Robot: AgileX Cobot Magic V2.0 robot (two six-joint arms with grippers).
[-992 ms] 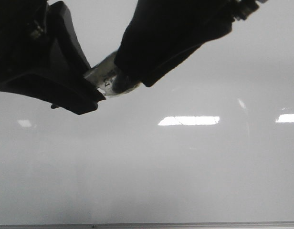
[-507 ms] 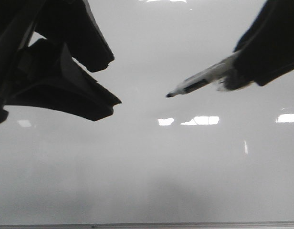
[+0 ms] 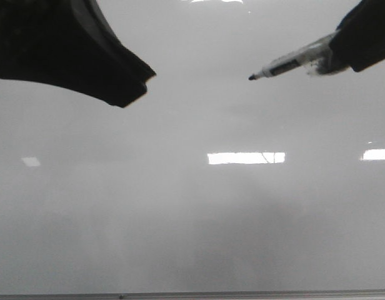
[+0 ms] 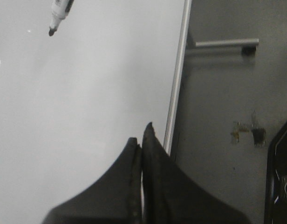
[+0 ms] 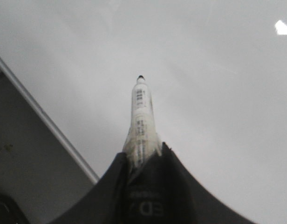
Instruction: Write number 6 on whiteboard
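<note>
Whiteboard [image 3: 192, 219] surface fills the front view, lying flat beneath both arms, and carries no mark: the number 6 is not yet drawn anywhere in view. Within the last second the two grippers, previously together at the marker, have separated; the marker [image 3: 291, 64] has travelled with the right gripper [image 5: 142, 156] to the upper right of the front view, uncapped, its dark tip pointing left and clear of the board. This indicates that the pen is ready and the writing stroke has not begun. The right gripper's black fingers are clamped on the rear of the marker's barrel. The left gripper [image 4: 141, 140] has withdrawn to the left, its fingers pressed together with nothing visible between them. The board is glossy pale grey with rectangular light reflections and a thin metal frame [image 4: 177, 79]. The marker barrel is white, cylindrical, with printed black lettering, tapering to a small black nib.
</note>
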